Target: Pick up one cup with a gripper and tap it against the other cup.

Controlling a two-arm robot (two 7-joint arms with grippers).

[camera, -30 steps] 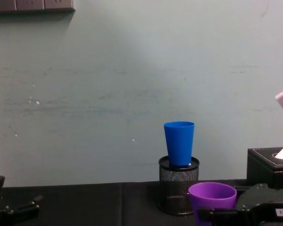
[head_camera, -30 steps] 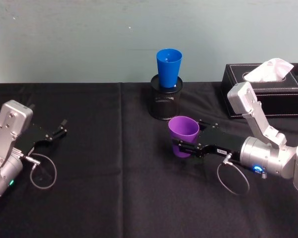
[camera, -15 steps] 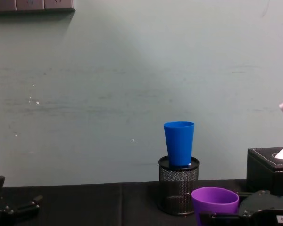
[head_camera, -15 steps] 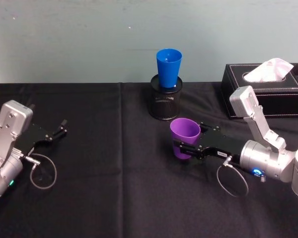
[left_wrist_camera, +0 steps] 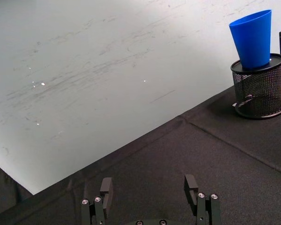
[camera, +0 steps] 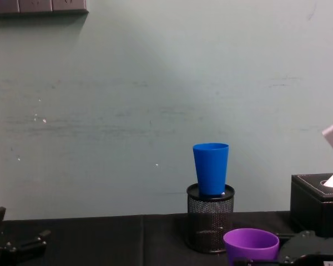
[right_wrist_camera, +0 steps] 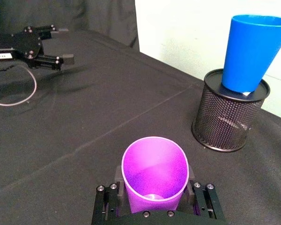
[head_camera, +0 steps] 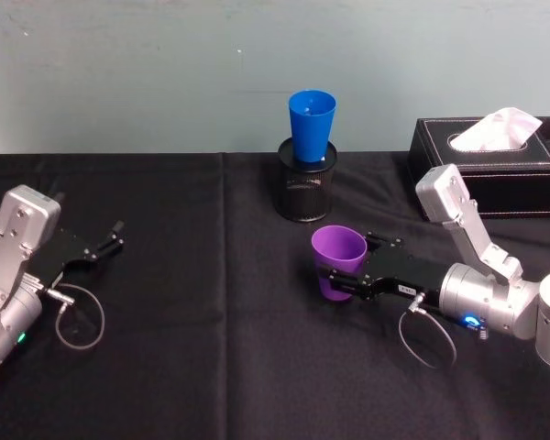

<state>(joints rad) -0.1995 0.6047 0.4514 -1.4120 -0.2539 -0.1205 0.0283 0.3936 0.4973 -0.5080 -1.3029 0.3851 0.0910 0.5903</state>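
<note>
Looking down from the head view, we note the purple cup (head_camera: 337, 261) upright, mouth up, long axis near vertical, clamped by the right gripper (head_camera: 343, 275) in front of the mesh holder (head_camera: 304, 191) carrying the blue cup (head_camera: 311, 124). The left gripper (head_camera: 110, 240) sits parked at far left, fingers apart, empty.

Right wrist view: the purple cup (right_wrist_camera: 153, 174) is smooth, tapered, handleless, a finger on each side.

Chest view: its rim (camera: 251, 242) sits below the blue cup (camera: 211, 168).
</note>
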